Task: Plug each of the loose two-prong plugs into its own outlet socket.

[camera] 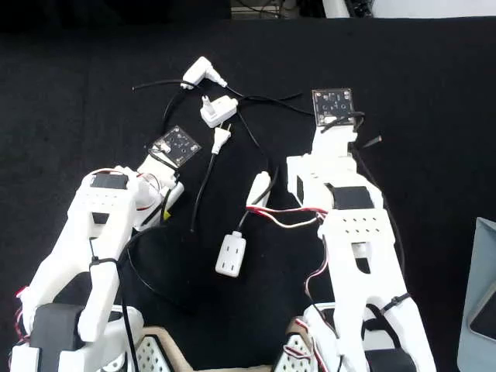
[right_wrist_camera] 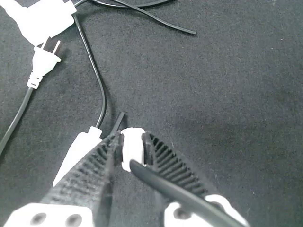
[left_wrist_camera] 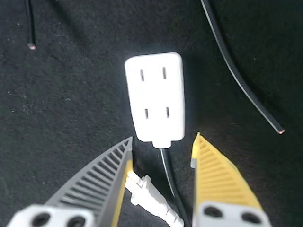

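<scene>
A white outlet block point(left_wrist_camera: 155, 97) with two two-slot sockets lies face up, its black cord running back between my left gripper's fingers. My left gripper point(left_wrist_camera: 164, 138) stands open just short of the block. A small white plug part point(left_wrist_camera: 147, 196) lies beside its grey finger point(left_wrist_camera: 102, 179). My right gripper point(right_wrist_camera: 131, 137) is shut on a white plug point(right_wrist_camera: 132, 147) with a black cable, well above the cloth. A white tapered plug body point(right_wrist_camera: 78, 153) lies below it. A loose two-prong plug point(right_wrist_camera: 45, 59) lies farther off. From above, another outlet block point(camera: 231, 254) sits between the arms.
Two white adapters point(camera: 217, 110) point(camera: 203, 74) lie at the back amid looping black cables point(camera: 256, 139). A loose cable end point(left_wrist_camera: 279, 130) lies near the outlet block. A grey bin point(camera: 480, 302) stands at the right edge. Black cloth covers the table.
</scene>
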Available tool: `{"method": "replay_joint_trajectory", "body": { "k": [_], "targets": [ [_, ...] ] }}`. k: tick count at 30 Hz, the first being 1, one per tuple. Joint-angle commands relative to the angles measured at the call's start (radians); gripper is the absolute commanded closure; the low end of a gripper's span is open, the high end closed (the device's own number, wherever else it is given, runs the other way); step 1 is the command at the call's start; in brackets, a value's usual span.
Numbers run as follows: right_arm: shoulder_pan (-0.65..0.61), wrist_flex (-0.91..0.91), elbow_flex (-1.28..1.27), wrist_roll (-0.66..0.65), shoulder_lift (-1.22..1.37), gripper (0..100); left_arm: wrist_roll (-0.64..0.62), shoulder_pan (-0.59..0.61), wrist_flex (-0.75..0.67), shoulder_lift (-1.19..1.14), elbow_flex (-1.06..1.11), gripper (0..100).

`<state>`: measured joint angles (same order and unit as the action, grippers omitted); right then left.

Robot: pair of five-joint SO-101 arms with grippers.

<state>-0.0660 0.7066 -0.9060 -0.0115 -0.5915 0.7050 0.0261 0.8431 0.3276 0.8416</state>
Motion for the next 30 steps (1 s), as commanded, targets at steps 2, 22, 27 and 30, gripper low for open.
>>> {"method": "replay_joint_trajectory", "body": {
  "k": [2,22,27,30],
  "targets": [
    [-0.014,-0.014,0.018,0.0,-0.001,98.6,0.008,0.012,-0.018,0.038,-0.018,80],
    [-0.362,-0.032,0.027,0.008,-0.001,98.6,-0.445,0.341,0.009,0.038,-0.128,72],
    [-0.506,-0.186,0.024,0.006,0.01,98.6,-0.512,0.435,0.026,0.037,-0.073,72],
    [-0.565,-0.25,0.048,0.003,0.077,98.6,-0.535,0.443,0.025,0.037,-0.03,72]
  ]
}}
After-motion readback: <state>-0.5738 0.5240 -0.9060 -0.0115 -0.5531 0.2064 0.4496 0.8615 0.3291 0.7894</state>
